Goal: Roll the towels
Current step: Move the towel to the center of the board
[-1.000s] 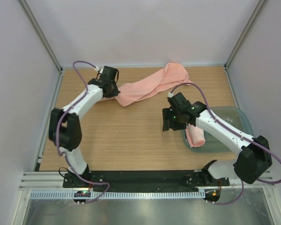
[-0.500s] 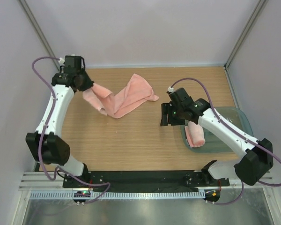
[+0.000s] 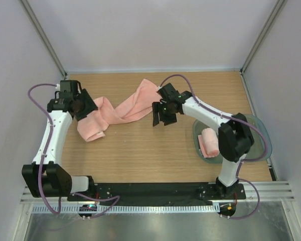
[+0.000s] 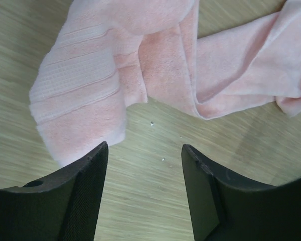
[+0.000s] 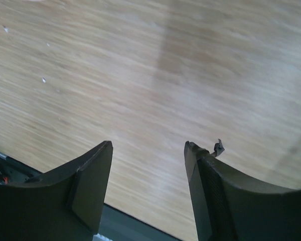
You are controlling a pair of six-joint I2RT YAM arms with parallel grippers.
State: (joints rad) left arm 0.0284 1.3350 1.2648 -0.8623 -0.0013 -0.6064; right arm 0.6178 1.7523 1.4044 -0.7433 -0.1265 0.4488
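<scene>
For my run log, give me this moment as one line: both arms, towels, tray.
left fingers open, empty, above end of long towel | right fingers open, empty, above table | long towel unrolled, twisted | rolled towel in tray

table (image 3: 140, 150) centre open; long towel (image 3: 130, 105) crosses far left; tray (image 3: 258, 143) likely blocks right

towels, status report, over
Jaws open, empty: left gripper by long towel, right gripper over table. Long towel twisted, unrolled; small towel rolled in tray. Nothing blocking.

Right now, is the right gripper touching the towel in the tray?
Apart. The top view shows the right gripper over bare wood, well clear of the towel in the tray.
</scene>
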